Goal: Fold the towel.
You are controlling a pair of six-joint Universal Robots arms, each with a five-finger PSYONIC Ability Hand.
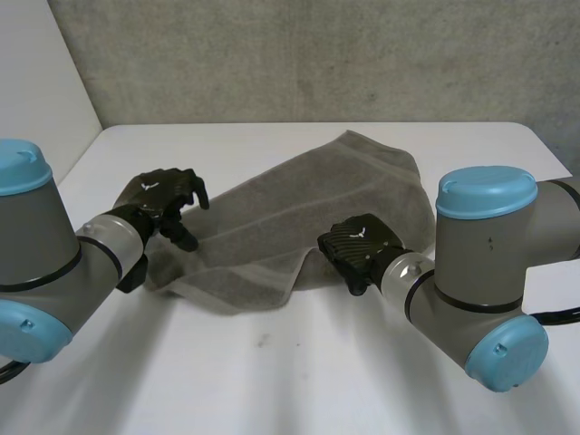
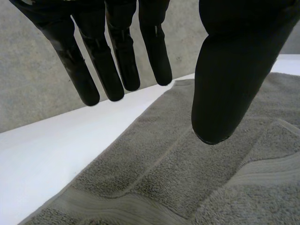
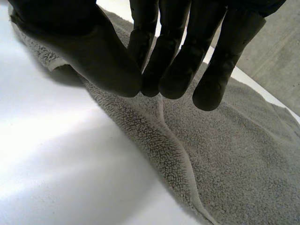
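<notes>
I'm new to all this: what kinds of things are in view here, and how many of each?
Grey towel: 1
Black hands: 2, the left hand and the right hand
Arms: 2, the left arm and the right arm
White table: 1
Total: 6

From my station I see a white surface running from the near edge out to a rough grey wall along the far side. At the far left a plain white panel meets that wall at a corner. A small dark speck marks the near middle of the surface.
</notes>
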